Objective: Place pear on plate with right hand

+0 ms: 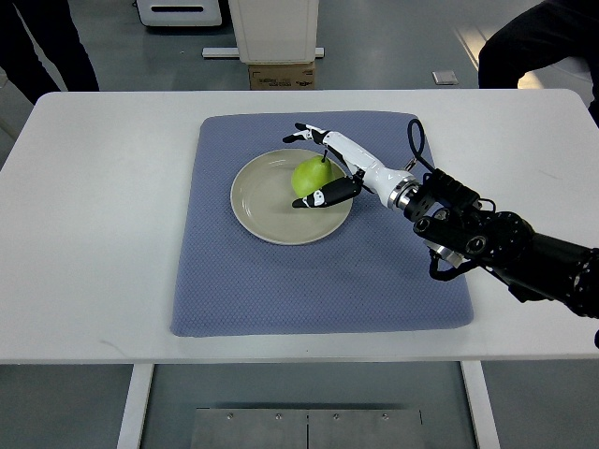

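One pear [310,175] sits on the right half of the single plate [265,201], stem up. The right hand [328,168] surrounds it, fingers [318,197] spread around the fruit on both sides; they are letting go of it. The placing step appears near completion. Next: part the fingers fully and withdraw without rolling the pear. One blue mat [318,281] covers the white worktop [94,234].

White rectangular tabletop [103,234] on white legs, grey glossy floor [393,56] beyond, brown cardboard box [282,75] under white cabinet [274,28], metal plate [297,427] below.
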Tool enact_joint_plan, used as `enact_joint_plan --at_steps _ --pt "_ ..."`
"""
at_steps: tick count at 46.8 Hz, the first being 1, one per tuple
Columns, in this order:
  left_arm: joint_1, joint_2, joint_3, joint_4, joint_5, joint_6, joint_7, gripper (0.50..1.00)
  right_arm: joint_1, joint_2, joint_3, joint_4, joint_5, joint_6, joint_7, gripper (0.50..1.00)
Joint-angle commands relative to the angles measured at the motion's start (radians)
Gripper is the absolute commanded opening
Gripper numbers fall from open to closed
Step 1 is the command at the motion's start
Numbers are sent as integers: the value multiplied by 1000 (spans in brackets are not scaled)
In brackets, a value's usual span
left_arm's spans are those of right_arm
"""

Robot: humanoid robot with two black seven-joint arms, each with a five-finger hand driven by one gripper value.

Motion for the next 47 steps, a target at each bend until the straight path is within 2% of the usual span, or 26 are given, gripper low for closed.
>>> enact_joint_plan --at_steps 1,14,27,32,35,47 --pt "0 0 0 0 0 0 0 1000 2 0 11 -6 9 -5 0 1000" --pt "0 0 0 0 0 0 0 1000 -6 0 238 -8 42 -25 0 1000" --pt "0 0 0 0 0 0 0 1000 -24 -110 429 -13 206 -6 0 1000" --pt "0 0 0 0 0 0 0 1000 -31 -130 473 -20 285 -2 -97 1000" --pt "0 0 0 0 0 0 0 1000 -43 -133 501 -22 309 -2 -128 1000" --pt "0 0 0 0 0 0 0 1000 -132 -146 706 -22 323 -3 -148 1000"
